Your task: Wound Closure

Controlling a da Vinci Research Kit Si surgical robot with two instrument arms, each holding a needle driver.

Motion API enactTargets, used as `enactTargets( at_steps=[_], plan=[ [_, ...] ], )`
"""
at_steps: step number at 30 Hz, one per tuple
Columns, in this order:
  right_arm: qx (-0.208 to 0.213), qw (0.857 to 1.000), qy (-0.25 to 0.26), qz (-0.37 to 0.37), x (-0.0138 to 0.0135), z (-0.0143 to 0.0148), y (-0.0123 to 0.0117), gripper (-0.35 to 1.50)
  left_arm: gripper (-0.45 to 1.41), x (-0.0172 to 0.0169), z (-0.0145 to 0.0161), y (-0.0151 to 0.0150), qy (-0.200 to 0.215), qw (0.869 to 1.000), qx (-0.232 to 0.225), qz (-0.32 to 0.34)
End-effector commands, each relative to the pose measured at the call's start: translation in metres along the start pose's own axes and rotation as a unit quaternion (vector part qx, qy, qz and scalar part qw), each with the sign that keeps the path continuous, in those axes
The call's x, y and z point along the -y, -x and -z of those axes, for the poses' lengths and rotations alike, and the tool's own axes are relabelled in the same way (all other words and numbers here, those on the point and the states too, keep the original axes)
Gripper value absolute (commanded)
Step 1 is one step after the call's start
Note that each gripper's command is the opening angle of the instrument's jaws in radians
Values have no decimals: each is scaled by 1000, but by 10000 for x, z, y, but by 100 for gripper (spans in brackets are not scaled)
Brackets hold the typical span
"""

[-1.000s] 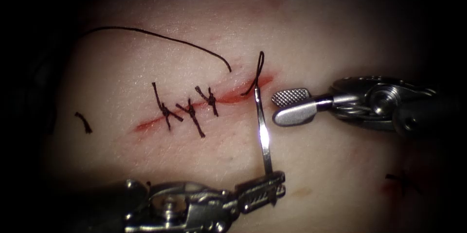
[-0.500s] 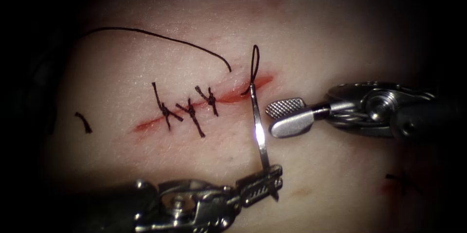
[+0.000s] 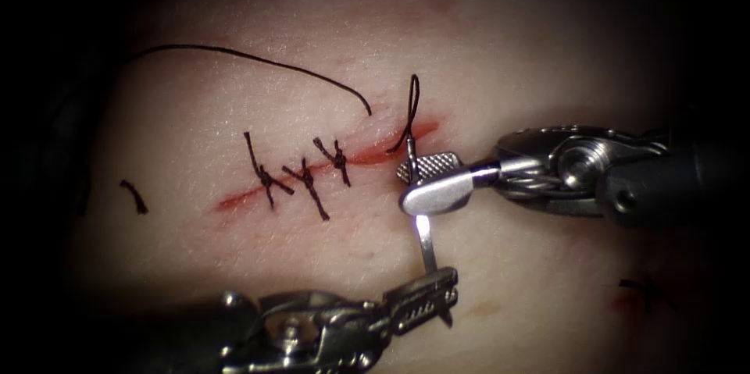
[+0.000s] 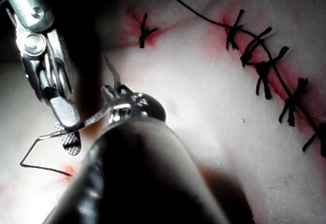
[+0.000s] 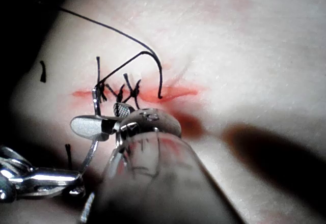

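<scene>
The tissue (image 3: 508, 54) carries a red cut (image 3: 375, 157) with three tied stitches (image 3: 308, 183) on its left part. My left tool (image 3: 445, 292) comes in from below and is shut on the curved needle (image 3: 424, 243) near one end. The needle is out of the tissue and rises toward the cut's right end. From its upper end the thread (image 3: 412, 101) loops up and drops back into the cut. My right tool (image 3: 418, 183) stands open, its jaws on either side of the needle's upper part. The right wrist view shows the right tool (image 5: 104, 117) astride the needle (image 5: 94, 99).
A long thread tail (image 3: 250, 58) arcs across the tissue above and left of the cut. A short cut thread piece (image 3: 134, 196) lies at far left. Another stitch (image 3: 644, 288) sits at lower right. In the left wrist view the right tool (image 4: 66, 127) is astride the needle (image 4: 86, 121).
My right tool has moved left until its open jaws straddle the needle's upper part. The left tool kept hold of the needle and shifted only slightly.
</scene>
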Motion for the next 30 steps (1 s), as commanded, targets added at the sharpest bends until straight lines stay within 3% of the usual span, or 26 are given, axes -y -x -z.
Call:
enactTargets(
  at_steps=[1, 4, 7, 10, 11, 12, 13, 18, 19, 21, 24, 27, 30],
  plan=[
    [2, 1000, -4, -1, -3, -11, 3, 103, -45, -1, -7, 1, 0, 1000, -1, 0],
    [4, 1000, -9, -1, -2, -14, 5, 89, -45, -1, -7, 1, 0, 1000, -1, -3],
    [9, 1000, -16, 1, -3, -15, 8, 56, -45, 0, -7, 1, 0, 1000, -1, -2],
    [10, 1000, -18, 3, -4, -14, 11, 47, -45, 0, -7, 1, 0, 1000, -1, -2],
    [10, 1000, -18, 3, -4, -14, 11, 21, -45, 0, -7, 1, 0, 1000, -1, -2],
    [11, 1000, -19, 3, -4, -13, 11, -20, -45, 0, -7, 1, 0, 1000, 0, -2],
    [16, 1000, -13, 2, -4, -13, 11, -35, -45, 0, -8, 0, 0, 1000, 0, -2],
    [16, 999, 23, -46, -5, -13, 9, -35, -45, 0, -9, -2, -1, 1000, 0, -2],
    [15, 999, 26, -20, -6, -12, 7, -35, -28, 0, -9, -2, -1, 1000, 0, -2],
    [4, 999, 28, 21, -8, -10, 3, -35, 34, -1, -8, -3, -1, 1000, 0, 10],
    [-16, 994, 28, 100, -13, -6, -4, -35, 74, -2, -3, -7, -2, 998, -11, 62],
    [-34, 980, 32, 193, -18, -3, -11, -35, 94, -2, 2, -10, 1, 995, -28, 97],
    [-47, 967, 38, 246, -22, 0, -18, -35, 94, 2, 6, -7, 3, 993, -34, 116]
  ],
)
